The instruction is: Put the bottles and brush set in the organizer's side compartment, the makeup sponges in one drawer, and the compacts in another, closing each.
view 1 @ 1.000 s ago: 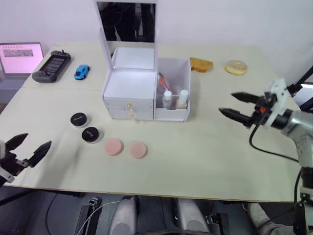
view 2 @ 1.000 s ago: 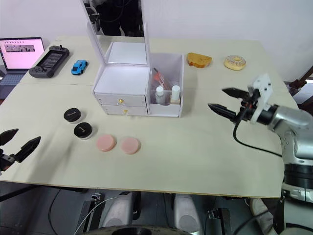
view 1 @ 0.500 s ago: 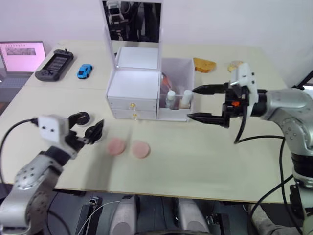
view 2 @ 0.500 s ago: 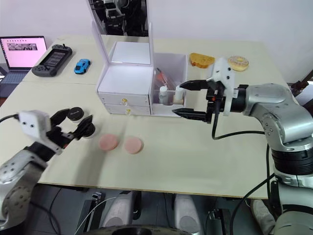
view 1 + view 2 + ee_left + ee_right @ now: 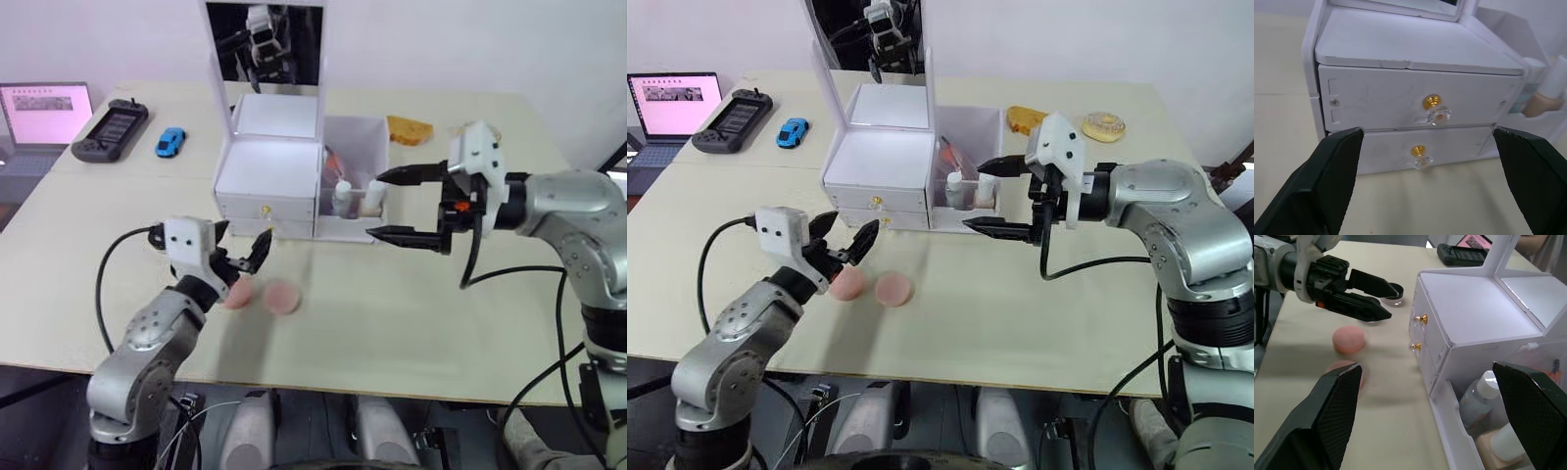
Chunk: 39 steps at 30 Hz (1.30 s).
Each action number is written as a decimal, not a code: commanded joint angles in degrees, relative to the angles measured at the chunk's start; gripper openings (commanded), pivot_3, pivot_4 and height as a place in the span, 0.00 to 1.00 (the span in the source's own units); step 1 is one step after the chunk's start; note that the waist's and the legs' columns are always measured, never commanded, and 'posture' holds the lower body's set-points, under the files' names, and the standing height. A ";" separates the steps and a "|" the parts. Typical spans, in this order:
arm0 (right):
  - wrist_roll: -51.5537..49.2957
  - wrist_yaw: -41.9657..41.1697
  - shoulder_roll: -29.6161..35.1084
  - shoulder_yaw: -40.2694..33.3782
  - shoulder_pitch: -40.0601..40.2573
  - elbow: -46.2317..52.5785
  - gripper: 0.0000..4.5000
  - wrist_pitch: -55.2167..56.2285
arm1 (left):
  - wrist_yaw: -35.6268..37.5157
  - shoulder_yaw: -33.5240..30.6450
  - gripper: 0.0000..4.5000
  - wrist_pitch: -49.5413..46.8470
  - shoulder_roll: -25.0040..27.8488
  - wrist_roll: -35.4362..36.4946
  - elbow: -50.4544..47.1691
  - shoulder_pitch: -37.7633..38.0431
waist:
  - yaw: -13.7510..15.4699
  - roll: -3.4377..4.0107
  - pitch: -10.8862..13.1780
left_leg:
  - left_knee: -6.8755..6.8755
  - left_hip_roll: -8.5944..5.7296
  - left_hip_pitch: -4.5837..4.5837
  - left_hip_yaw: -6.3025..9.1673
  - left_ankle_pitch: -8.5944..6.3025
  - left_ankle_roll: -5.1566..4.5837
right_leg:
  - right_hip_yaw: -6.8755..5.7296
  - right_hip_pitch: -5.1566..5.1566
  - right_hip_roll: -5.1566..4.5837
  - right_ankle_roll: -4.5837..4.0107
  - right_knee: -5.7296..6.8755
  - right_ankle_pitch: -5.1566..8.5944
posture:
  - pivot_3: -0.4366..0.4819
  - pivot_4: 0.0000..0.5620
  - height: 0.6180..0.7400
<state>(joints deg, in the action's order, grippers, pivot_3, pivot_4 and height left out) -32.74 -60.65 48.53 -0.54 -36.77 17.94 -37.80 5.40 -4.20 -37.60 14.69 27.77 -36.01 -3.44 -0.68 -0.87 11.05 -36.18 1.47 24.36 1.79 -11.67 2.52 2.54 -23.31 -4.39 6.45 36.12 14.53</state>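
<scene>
Nearest on the pale surface, two pink makeup sponges are seen lying side by side, one partly hidden behind the left gripper. That gripper is held just above the surface in front of the organizer, its jaws spread wide and empty, pointed at the two gold-knobbed drawers, both of which are shut. In the right wrist view one black compact can be made out beyond the left gripper's fingers; the second compact is mostly hidden behind them.

The right gripper is held at the open front of the side compartment, its jaws likewise wide apart with nothing between them. Inside that compartment the two bottles are standing upright together, and the brush set is leaning behind them. The mirror lid is raised upright at the back of the organizer.

Farther off, a blue toy car, a dark handheld console and a laptop are placed toward the robot's left, while a slice of toast and a doughnut are placed toward its right.
</scene>
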 commanded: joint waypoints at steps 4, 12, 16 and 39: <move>0.59 -0.62 1.43 -1.13 -1.83 0.89 1.00 1.35 | 0.28 3.29 0.36 4.95 -2.15 -4.86 3.58 -1.83 | -0.09 0.00 0.00 | 0.03 0.00 0.00 -0.01 0.00 0.00 | 0.02 -0.02 0.00 0.00 -0.02 0.00 | 0.48 0.27 0.98; 1.16 -0.41 1.14 -1.03 -3.49 0.20 1.00 1.20 | -0.11 4.55 0.36 7.77 -4.75 -7.85 5.59 -3.42 | -0.02 -0.01 0.00 | 0.04 0.00 0.01 -0.01 0.00 0.00 | 0.02 -0.04 0.01 0.00 -0.02 0.00 | 0.48 0.27 0.98; 1.56 -0.24 1.17 -1.06 -3.76 0.03 1.00 1.41 | 0.03 5.43 0.36 8.42 -5.73 -9.14 6.25 -3.99 | 0.01 -0.01 0.00 | 0.03 0.00 0.02 -0.01 0.00 0.00 | 0.02 -0.04 0.01 0.00 -0.02 0.00 | 0.48 0.27 0.98; 3.33 1.13 -0.83 0.62 -7.27 -0.99 1.00 1.65 | 1.99 6.30 0.06 8.90 -7.54 -11.45 8.14 -5.91 | -0.03 -0.01 0.01 | 0.04 0.00 0.02 -0.01 0.00 0.00 | 0.02 -0.05 0.01 0.01 -0.02 0.00 | 0.48 0.27 0.98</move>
<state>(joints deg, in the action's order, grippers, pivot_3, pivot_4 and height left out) -29.54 -59.98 47.70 1.24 -42.05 16.28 -37.05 6.58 1.48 -29.47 7.26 15.91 -25.45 -9.35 -0.71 -0.88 11.06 -36.14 1.47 24.38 1.78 -11.67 2.52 2.56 -23.35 -4.38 6.45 36.10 14.53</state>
